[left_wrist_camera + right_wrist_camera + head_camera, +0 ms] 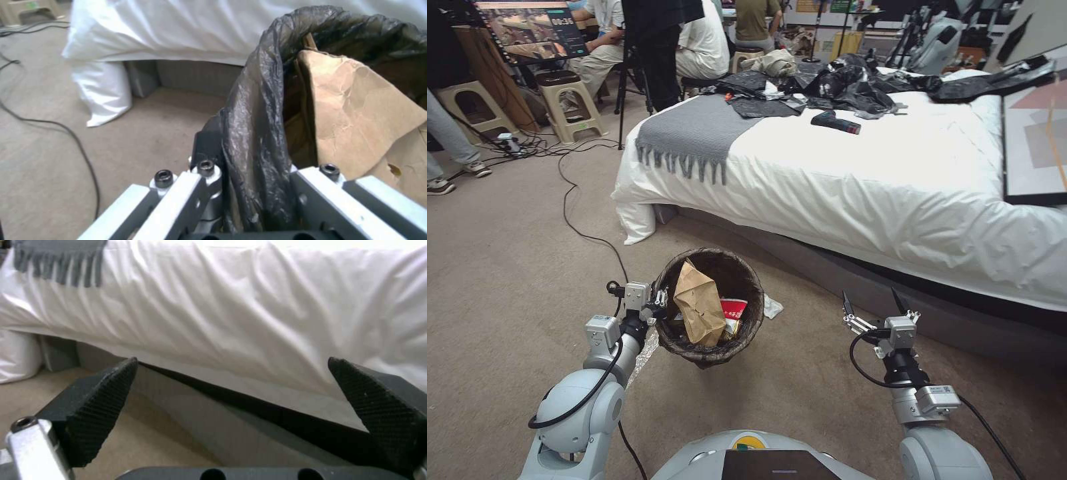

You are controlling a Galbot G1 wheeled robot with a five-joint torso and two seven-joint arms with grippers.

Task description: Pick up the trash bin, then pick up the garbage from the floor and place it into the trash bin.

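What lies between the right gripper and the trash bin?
In the head view, carpet with a white crumpled scrap on it separates the open right gripper from the trash bin, which the left gripper holds by its rim.

Beige carpeted floor [507,253] with black cable [577,220], white crumpled scrap [772,307], white-sheeted bed [854,193] bearing grey fringed throw [694,137], black plastic sheets [840,87]

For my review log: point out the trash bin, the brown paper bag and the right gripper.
trash bin [754,280]: head view, bag-lined rim.
brown paper bag [699,310]: head view, crumpled middle.
right gripper [875,305]: head view, gap between fingertips.
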